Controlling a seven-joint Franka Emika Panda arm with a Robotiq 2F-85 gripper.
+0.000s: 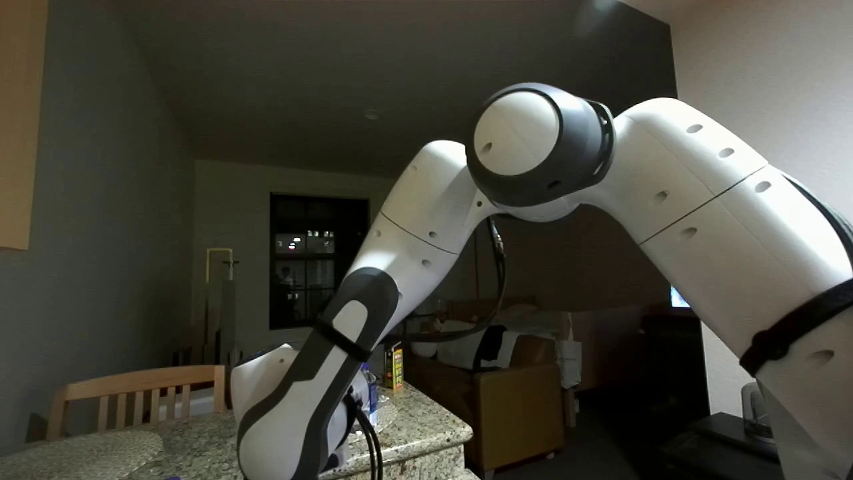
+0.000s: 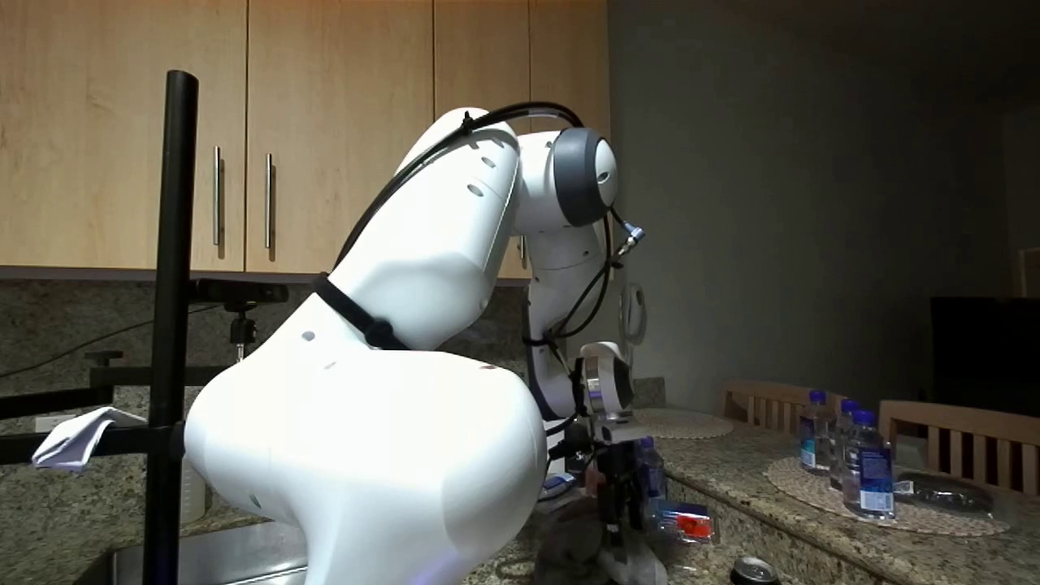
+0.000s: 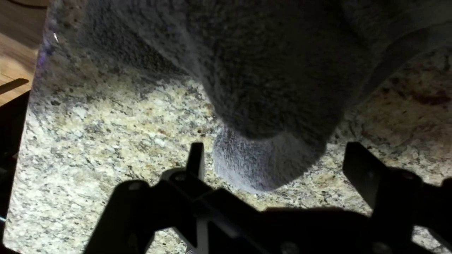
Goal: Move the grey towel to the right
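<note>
The grey towel [image 3: 272, 70] lies bunched on the speckled granite counter [image 3: 106, 148] and fills the upper part of the wrist view. A rounded fold of it reaches down between the fingers of my gripper [image 3: 275, 146]. The gripper is open, with counter showing between each finger and the fold. In an exterior view the gripper [image 2: 624, 524] points down at the towel [image 2: 565, 544], which appears as a dim grey heap partly hidden by the arm. The other exterior view shows neither the towel nor the fingers.
A blue-capped bottle [image 2: 650, 469] and a red-and-blue packet [image 2: 686, 524] stand or lie close by the gripper. A dark can [image 2: 753, 571] is nearer the camera. Several water bottles [image 2: 869, 471] stand on the raised ledge. A sink [image 2: 244, 556] and black pole [image 2: 172, 325] are near the base.
</note>
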